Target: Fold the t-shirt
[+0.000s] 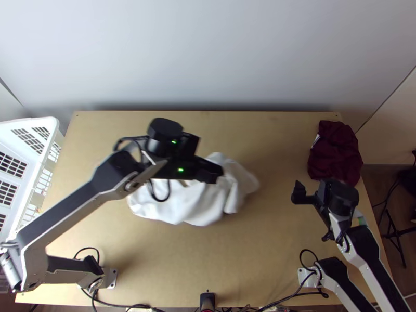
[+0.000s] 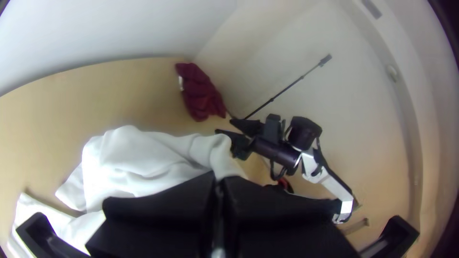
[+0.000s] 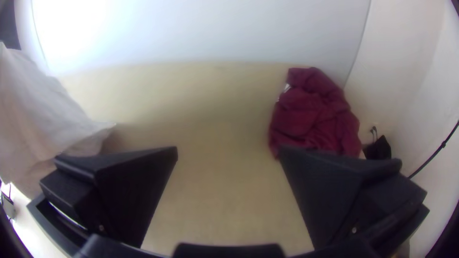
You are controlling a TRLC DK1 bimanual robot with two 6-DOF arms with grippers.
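And here's your white t-shirt, left of the middle of the desk, bunched up, full of loose folds, with a part of it raised! Your left gripper has it: the fingers are clenched together on the fabric, and the white cloth runs right up to their tips. Which part of the shirt they grip, you can't tell from here. In the right wrist view the shirt slopes down from that raised hold in a soft drape, one corner pointing out toward the desk's middle.

Over to your right gripper, and it's well apart from the shirt, out over the right side of the desk. Its fingers are released, spread wide, bare desk between them.

Farther out, beyond that gripper in the far right corner, sits a maroon cloth, crumpled in a heap, a small pale tag at its edge. Swing across to your left and there's a white basket with slotted walls at the desk's left edge. Black cables trail along the near edge, between your two arms' bases.
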